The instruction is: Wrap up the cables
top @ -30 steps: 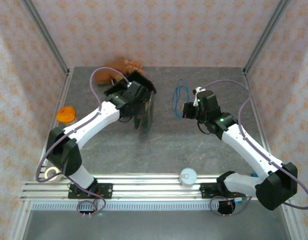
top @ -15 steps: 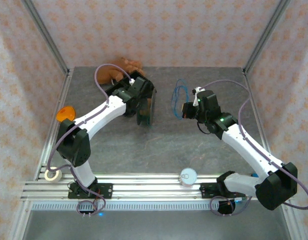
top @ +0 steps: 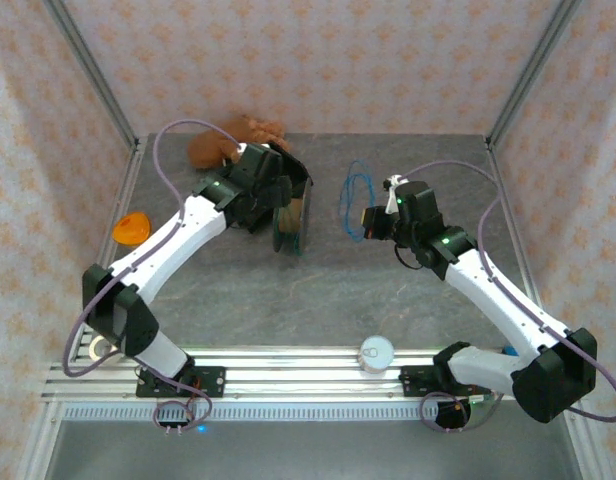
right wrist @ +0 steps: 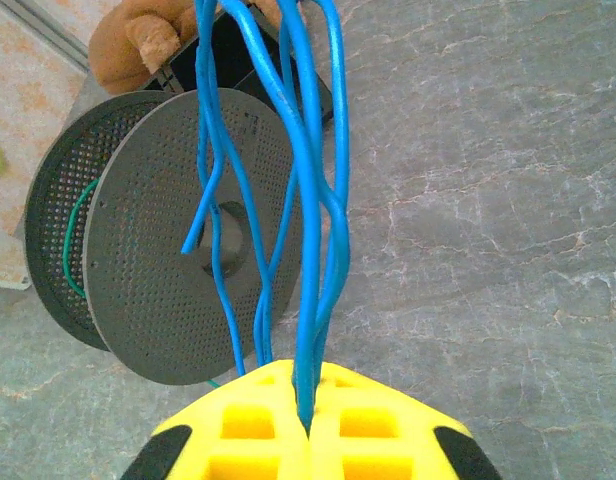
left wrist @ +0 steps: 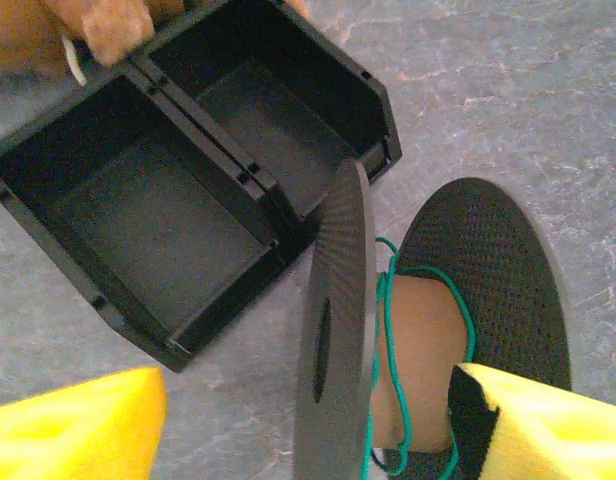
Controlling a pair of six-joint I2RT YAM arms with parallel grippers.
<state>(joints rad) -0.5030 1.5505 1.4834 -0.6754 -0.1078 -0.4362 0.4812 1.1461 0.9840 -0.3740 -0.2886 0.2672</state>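
From the top external camera, the grey spool [top: 293,230] stands on edge on the counter [top: 318,290], toward the far edge and left of centre, with the left tool [top: 280,205] at it. The blue cable [top: 356,195] hangs in long loops nearer the far edge, right of centre, its lower end at the right tool [top: 373,222]. In the left wrist camera, the left tool [left wrist: 308,430] is spread wide, with the yellow fingers [left wrist: 68,430] well apart. The spool [left wrist: 338,320] sits between them, and the green cable [left wrist: 388,320] is wound loosely on its hub. A two-compartment black bin [left wrist: 168,200] lies just beyond the spool. In the right wrist camera, the right tool [right wrist: 308,415] is clamped on the blue cable [right wrist: 313,200], whose strands rise in front of the spool [right wrist: 178,270]. A plush toy [right wrist: 138,40] lies toward the far left corner.
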